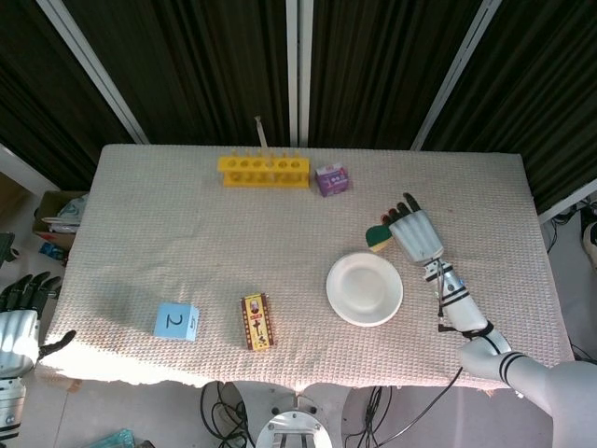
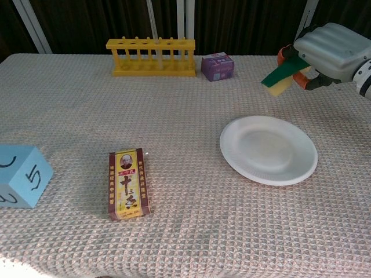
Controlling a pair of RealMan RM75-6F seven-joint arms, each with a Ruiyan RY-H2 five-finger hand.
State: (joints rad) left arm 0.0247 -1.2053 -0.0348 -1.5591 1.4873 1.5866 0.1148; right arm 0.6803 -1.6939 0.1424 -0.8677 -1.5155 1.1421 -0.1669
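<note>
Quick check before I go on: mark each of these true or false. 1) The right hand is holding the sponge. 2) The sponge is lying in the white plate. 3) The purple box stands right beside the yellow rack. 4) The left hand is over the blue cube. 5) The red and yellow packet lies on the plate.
1) True: the right hand grips the green and yellow sponge in the air.
2) False: the white plate holds nothing; the sponge is up above the cloth beyond the plate's far edge.
3) True: the purple box stands at the right end of the yellow rack.
4) False: the left hand hangs off the table's left edge, away from the blue cube.
5) False: the packet lies on the cloth, left of the plate.
</note>
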